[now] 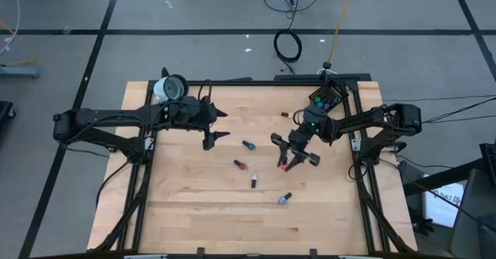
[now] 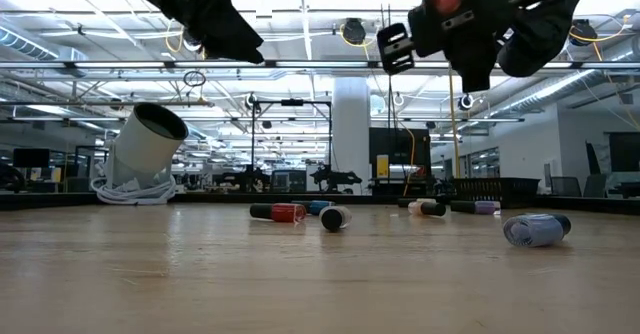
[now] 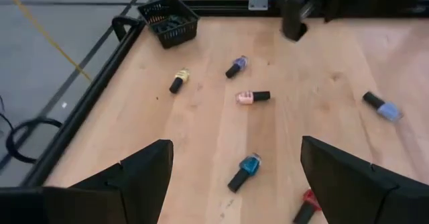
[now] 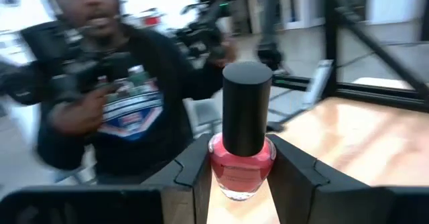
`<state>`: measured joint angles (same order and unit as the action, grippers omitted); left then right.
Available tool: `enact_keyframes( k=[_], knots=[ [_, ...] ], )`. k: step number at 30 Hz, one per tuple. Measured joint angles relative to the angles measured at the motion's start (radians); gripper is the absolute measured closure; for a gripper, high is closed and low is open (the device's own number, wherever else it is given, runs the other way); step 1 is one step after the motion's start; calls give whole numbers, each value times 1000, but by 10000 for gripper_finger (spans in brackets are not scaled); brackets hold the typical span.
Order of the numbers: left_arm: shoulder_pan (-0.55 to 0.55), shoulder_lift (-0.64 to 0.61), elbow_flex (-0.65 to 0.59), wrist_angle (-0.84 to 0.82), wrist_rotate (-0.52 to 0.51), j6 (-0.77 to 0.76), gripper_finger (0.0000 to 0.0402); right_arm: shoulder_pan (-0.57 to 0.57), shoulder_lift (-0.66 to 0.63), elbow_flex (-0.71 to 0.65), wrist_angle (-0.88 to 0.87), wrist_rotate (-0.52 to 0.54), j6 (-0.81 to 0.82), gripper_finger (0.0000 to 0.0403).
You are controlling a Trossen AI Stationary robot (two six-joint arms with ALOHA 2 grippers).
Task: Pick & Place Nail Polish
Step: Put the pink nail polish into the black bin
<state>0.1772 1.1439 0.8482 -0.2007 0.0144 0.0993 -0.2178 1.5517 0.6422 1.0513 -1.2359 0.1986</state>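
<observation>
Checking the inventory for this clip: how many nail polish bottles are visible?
8. One red bottle in the right gripper. Lying on the table: teal, second red, a dark-capped one, light blue mid-table; yellow, purple and pink near the basket. Others may be hidden.

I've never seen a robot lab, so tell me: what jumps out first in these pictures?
The right gripper, lifted above the table's middle, pinches a red bottle with a tall dark cap, and a person in a dark shirt stands beyond it. Other bottles lie scattered on the wooden table, and a black basket sits at its corner. The left gripper hangs open nearby.
</observation>
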Motion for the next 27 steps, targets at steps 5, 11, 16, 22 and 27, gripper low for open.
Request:
enact_keyframes(
  k=[5,11,16,22,27],
  knots=[
    [2,0,0,31,79,7,78,19,0,0,0,25,-2,296],
    [53,-9,0,81,482,47,87,-3,-4,0,0,162,-11,296],
    [85,-88,-13,37,445,18,87,-12,-4,0,15,165,-6,296],
    [117,-275,-152,155,393,-40,78,-10,-4,0,33,221,-40,296],
    [121,-460,-308,221,221,-133,82,-10,-4,0,30,241,-46,296]
  ],
)
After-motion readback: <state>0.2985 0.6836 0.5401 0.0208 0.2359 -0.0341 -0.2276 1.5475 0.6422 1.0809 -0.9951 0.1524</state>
